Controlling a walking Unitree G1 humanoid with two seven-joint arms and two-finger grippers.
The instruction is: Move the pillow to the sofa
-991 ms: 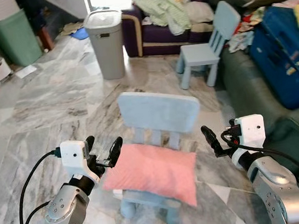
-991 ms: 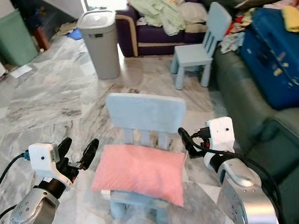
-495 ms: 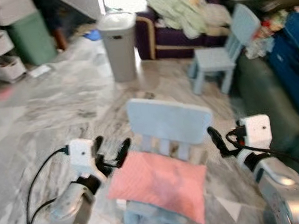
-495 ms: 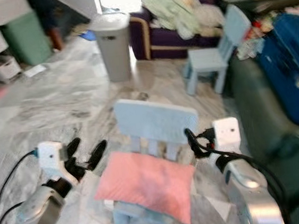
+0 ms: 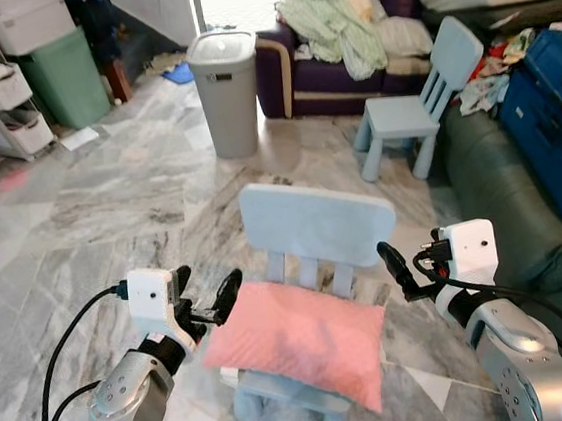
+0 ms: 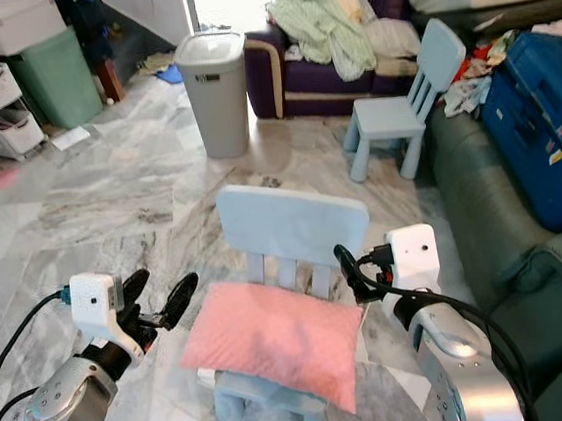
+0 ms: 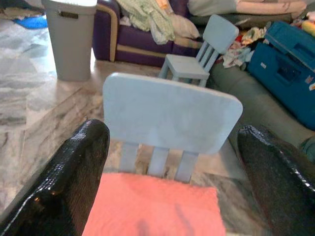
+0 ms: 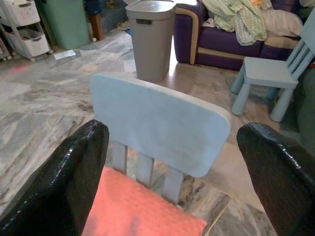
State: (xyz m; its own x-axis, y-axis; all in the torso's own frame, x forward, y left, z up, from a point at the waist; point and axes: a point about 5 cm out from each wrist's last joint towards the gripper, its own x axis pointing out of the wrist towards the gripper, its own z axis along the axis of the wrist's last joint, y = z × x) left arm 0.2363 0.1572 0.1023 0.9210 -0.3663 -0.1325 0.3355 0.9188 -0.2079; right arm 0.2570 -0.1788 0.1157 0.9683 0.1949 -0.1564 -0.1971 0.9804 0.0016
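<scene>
The step in hand looks like the approach before the grasp: the pink pillow [image 5: 300,343] lies flat on the seat of the small blue chair [image 5: 314,219] at lower centre of the frame, untouched, with one pincer at each end. The left pincer [image 5: 203,294] sits at lower left, just beside the pillow's left edge, its two black fingers spread apart and empty. The right pincer [image 5: 398,269] hangs at the right of the frame beside the chair's backrest, near the pillow's upper right corner; the right wrist view shows its fingers wide apart with nothing between them. The pillow's long axis runs across the frame from left to right, sloping a little down toward the right, and its lower right corner hangs over the front of the seat. The next move probably calls for both pincers to close in on the short ends, lift, then turn to the dark green sofa [image 5: 495,188] along the right edge
</scene>
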